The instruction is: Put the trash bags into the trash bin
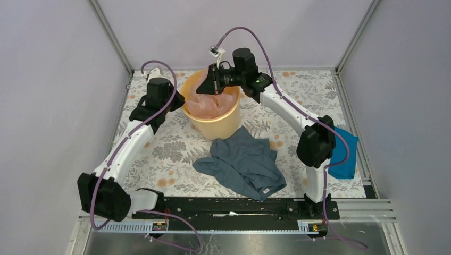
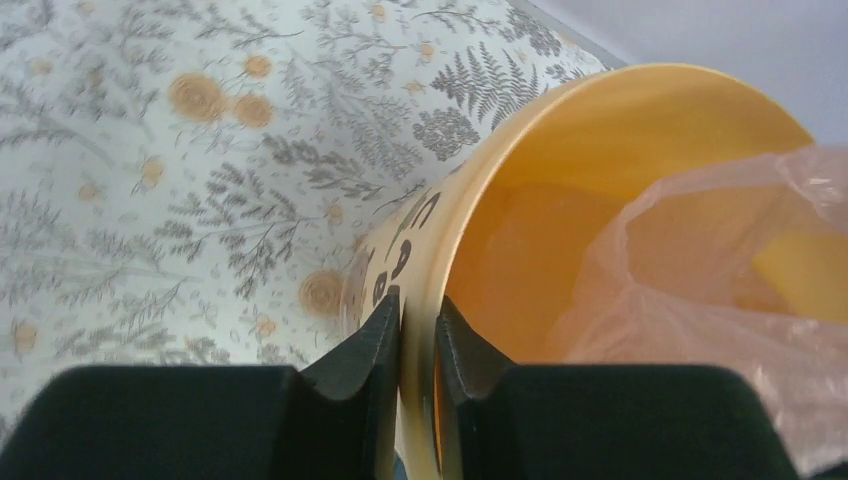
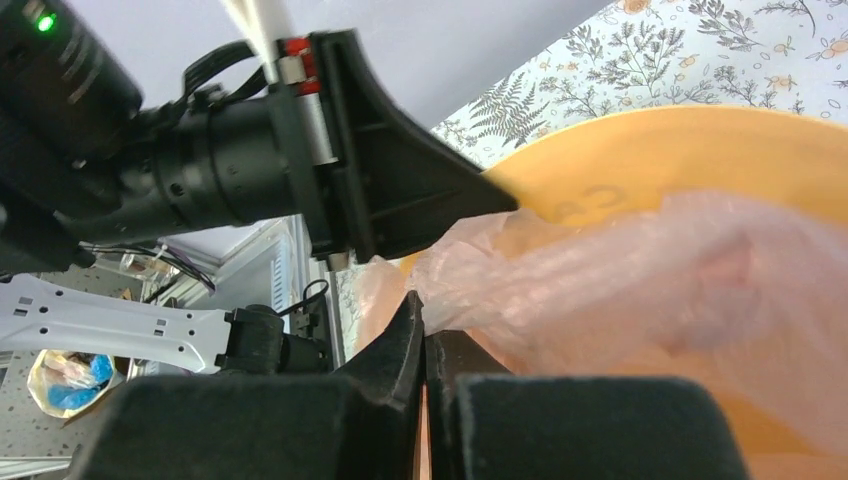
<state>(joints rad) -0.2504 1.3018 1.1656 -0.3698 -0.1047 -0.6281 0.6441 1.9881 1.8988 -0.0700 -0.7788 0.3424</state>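
Two arms meet at a yellow-orange bin (image 1: 215,127) standing upright toward the far middle of the flower-patterned bench (image 1: 170,151); the pale-pink bag (image 1: 209,106) sits inside it, its wrinkled film heaped about level with the rim. The left pincer (image 2: 420,318) straddles the bin's left rim, one finger outside the wall and one inside; both press against the plastic, so the rim is pinched between them; dark letter-like marks show on the outer wall just beyond the outer finger. The right pincer (image 3: 422,312) hangs over the far side of the bin's mouth, its fingers pressed together with an edge of the bag caught at their tips; from there the film runs in a stretched, shiny fold down into the bin. In the right wrist view the left pincer's black body reaches the rim from the left, close beside the pink film; the inner wall of the bin shows yellow behind the translucent plastic. A grey-blue garment (image 1: 244,162) lies crumpled on the bench just in front of the bin, its far edge at the bin's base; a bright blue cloth (image 1: 347,151) lies at the bench's right edge, partly hidden behind the right arm's elbow and well apart from the bin. Both arms rise from the near edge of the bench and bend inward toward the bin; plain grey walls (image 1: 58,79) close the bench in on three sides.
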